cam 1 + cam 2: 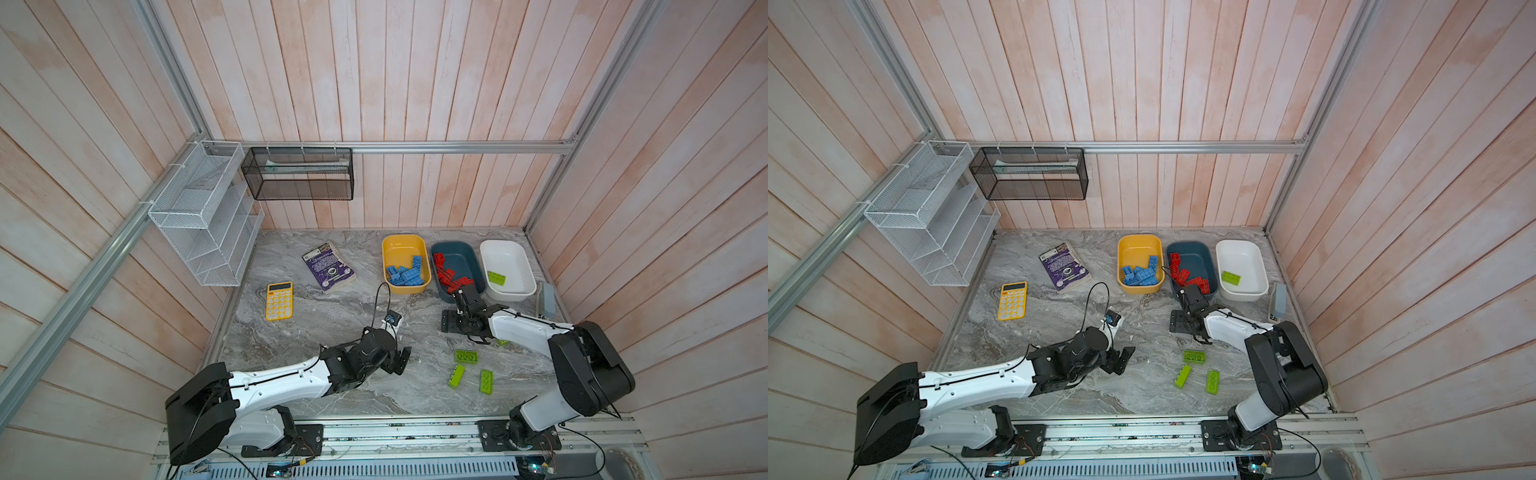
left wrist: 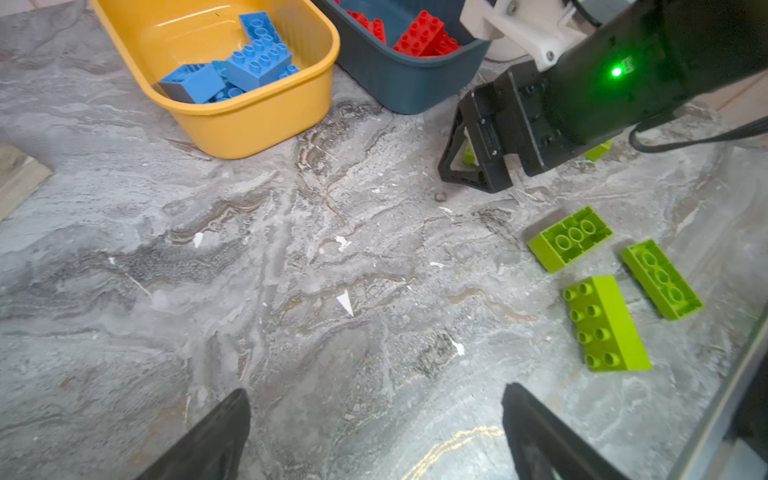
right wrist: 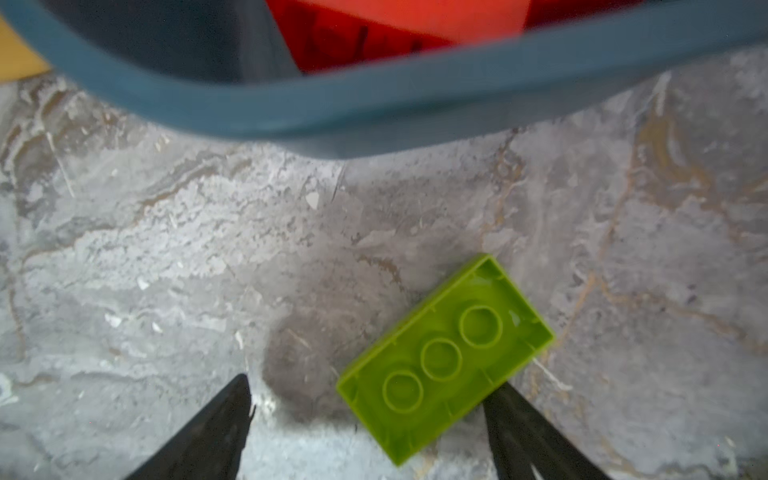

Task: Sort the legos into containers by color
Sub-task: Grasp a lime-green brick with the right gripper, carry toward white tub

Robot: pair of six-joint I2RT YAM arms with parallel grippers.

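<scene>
Right pincer [image 3: 370, 386] agape around upturned green lego [image 3: 444, 357].

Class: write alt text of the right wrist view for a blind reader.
A lime green Lego brick lies hollow side up on the grey marbled table, by one open jaw of the right gripper. Beyond it, blurred, a teal tub holds red bricks.
</scene>
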